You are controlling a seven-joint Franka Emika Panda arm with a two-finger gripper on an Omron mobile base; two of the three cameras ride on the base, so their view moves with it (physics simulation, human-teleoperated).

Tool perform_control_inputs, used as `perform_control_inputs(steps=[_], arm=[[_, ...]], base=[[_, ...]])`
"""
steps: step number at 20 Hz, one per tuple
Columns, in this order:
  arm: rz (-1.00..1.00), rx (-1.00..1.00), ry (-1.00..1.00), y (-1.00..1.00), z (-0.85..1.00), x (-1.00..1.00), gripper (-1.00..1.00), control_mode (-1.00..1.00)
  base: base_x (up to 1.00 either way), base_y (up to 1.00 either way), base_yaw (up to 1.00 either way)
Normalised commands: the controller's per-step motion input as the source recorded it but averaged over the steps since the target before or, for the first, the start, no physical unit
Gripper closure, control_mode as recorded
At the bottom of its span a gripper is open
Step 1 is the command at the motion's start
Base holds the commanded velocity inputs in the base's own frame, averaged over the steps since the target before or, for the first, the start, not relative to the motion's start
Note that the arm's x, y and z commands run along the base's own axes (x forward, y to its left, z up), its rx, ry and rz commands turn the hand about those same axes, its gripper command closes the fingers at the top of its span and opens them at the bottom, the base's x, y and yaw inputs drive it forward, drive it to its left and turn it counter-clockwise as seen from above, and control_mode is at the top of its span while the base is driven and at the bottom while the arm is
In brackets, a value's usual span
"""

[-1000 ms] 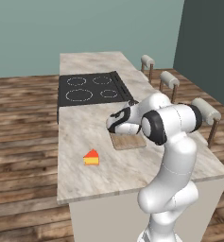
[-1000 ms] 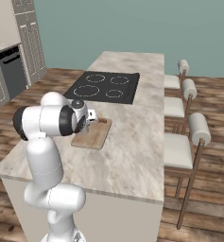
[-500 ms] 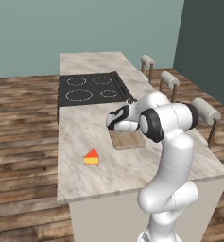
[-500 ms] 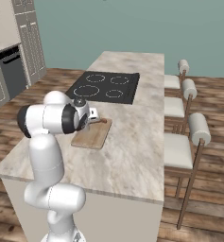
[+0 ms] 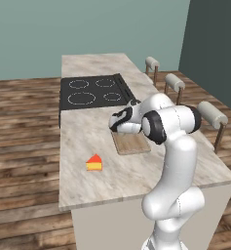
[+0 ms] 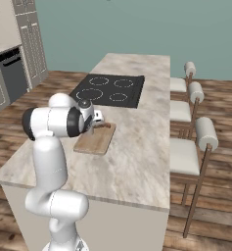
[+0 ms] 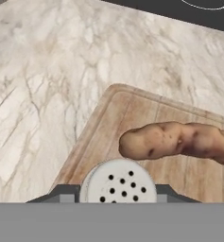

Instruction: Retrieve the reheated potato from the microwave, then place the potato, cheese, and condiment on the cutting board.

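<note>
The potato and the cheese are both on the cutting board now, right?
Not quite. The potato is on the cutting board, as the hand view shows, but the cheese is not: in the left base view it lies on the counter, apart from the board.

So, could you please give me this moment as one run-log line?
potato: on cutting board | condiment: between fingers, over board | cheese: on counter, off board

Two base views look forward-down from behind arm, left and right, sharing marble surface (image 5: 87,141) (image 6: 137,142) (island); hand view looks down close at light-brown wooden cutting board (image 7: 123,118) (image 5: 131,143) (image 6: 95,138).
</note>
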Motion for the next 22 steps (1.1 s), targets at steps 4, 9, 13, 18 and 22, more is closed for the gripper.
perform_control_inputs(steps=[4, 9, 13, 18, 22], arm=[[0.00, 0.00, 0.00, 0.06, -0.32, -0.03, 1.00, -1.00], [0.00, 0.00, 0.00, 0.06, -0.35, -0.16, 1.00, -1.00], [0.00, 0.00, 0.00, 0.06, -0.33, -0.22, -1.00, -1.00], [0.00, 0.00, 0.00, 0.03, -0.30, -0.18, -1.00, -1.00], [0.00, 0.00, 0.00, 0.01, -0.16, -0.08, -1.00, -1.00]], base=[[0.00, 0.00, 0.00], [0.00, 0.00, 0.00], [0.00, 0.00, 0.00], [0.00, 0.00, 0.00], [0.00, 0.00, 0.00]])
